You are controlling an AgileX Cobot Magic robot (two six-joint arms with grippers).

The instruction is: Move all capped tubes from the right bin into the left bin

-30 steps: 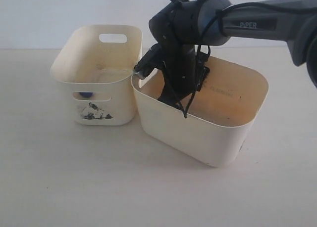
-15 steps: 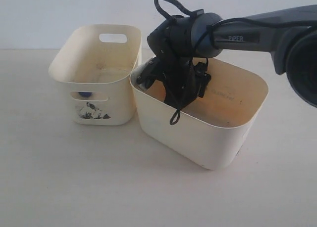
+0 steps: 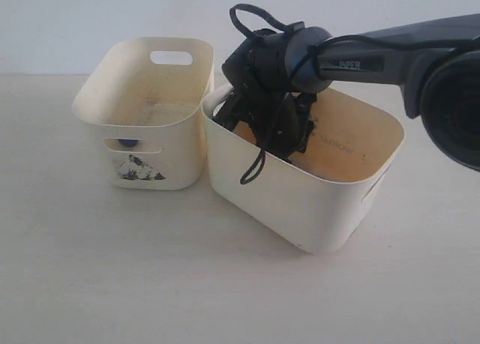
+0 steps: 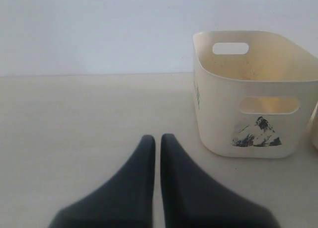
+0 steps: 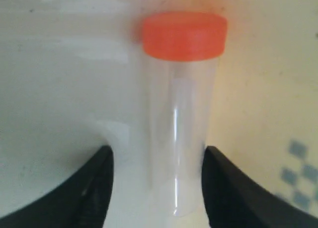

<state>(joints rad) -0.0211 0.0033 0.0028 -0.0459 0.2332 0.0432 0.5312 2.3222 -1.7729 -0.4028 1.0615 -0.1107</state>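
Now, the right claw is down inside the wide cream plastic bin, jaws half spread around a clear plastic tube with an orange-red screw cap. One black finger sits right at the tube's side, the other stands off it: straddled, not pinched. Just beside the wide bin, the narrow cream stickered bin shows a dark blue cap through its slot. The left claw, well apart from the wide bin, is pressed together, empty.

Setting: robotics lab test bench. Evidence: pale tabletop, plain white wall at 12 o'clock, PiPER-marked arm at 2 o'clock.
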